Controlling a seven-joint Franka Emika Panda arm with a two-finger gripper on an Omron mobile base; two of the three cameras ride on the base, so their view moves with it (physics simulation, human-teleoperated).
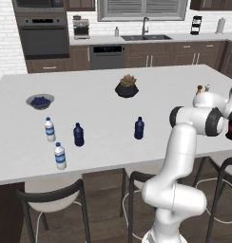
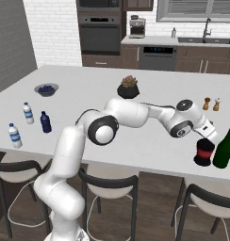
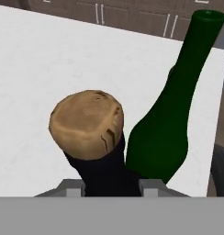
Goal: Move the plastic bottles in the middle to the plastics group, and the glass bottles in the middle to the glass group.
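The gripper is seen at the right of the right base view, clamped on the neck of the black bottle with the red label, just beside a tall green bottle. Whether the black bottle's base rests on the white counter or sits just off it cannot be made out. In the hand view, a brown cork-like top is shown at centre, its dark neck running down between the fingers, with the green bottle close at its right.

Over at the left of the left base view, two clear water bottles and a navy bottle are gathered near the counter's front edge, all upright. A second navy bottle is left standing alone at mid-frame. A bowl of blueberries is placed behind the left cluster, and a potted succulent further back, at centre.
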